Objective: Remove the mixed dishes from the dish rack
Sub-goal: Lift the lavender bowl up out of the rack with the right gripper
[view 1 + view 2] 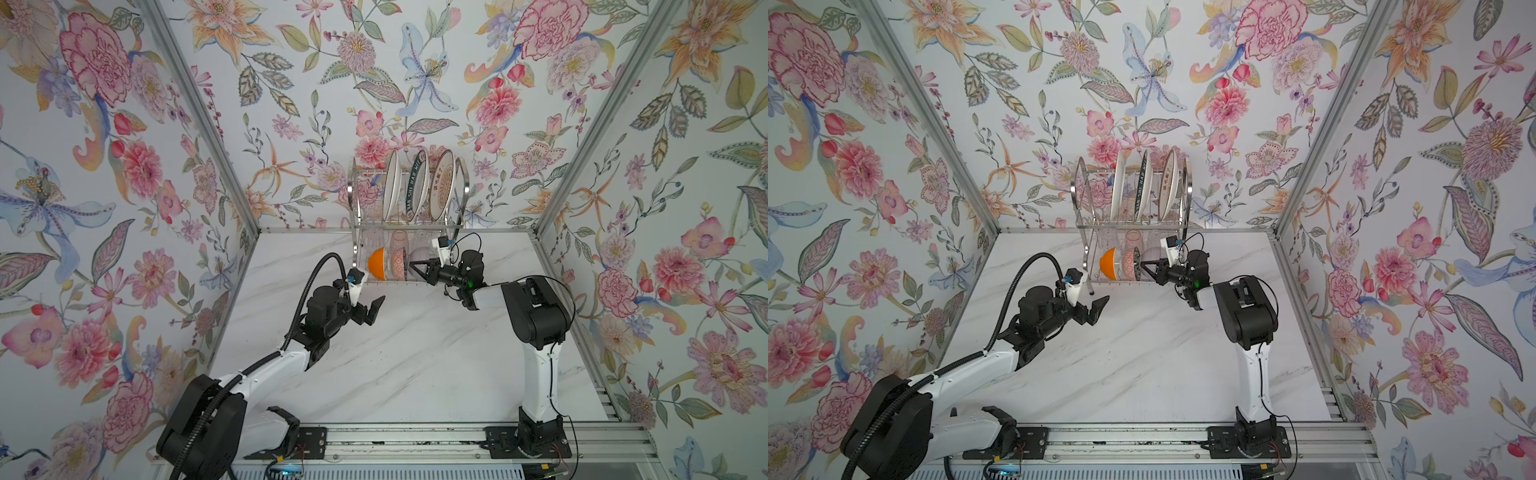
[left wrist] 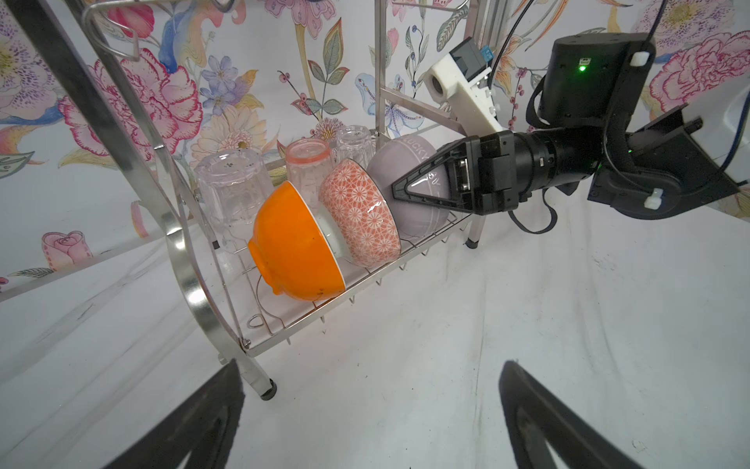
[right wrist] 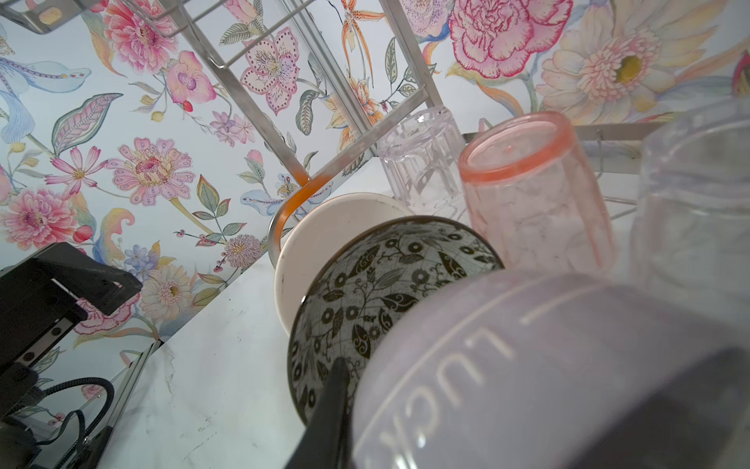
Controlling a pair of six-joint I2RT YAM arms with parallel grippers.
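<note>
Tabletop (image 1: 415,365) of white marble lies under the left pincer (image 1: 372,311), which hangs released, jaws spread wide, short of the dish rack (image 2: 180,251); the right pincer (image 2: 399,193) is clenched on the rim of the lilac bowl (image 2: 406,158), which stands on edge on the lower shelf; just past its fingertips stands the leaf-patterned bowl (image 2: 361,211), and past that the orange bowl (image 2: 296,251); behind the bowls, farther from both pincers, stand a clear glass (image 2: 231,191), the pink glass (image 2: 306,168) and a second clear glass (image 2: 355,142), all mouth-down; above the right pincer, on the upper shelf, the white plate (image 1: 392,187), teal-lettered plate (image 1: 417,187) and orange sunburst plate (image 1: 442,185) stand on edge.
</note>
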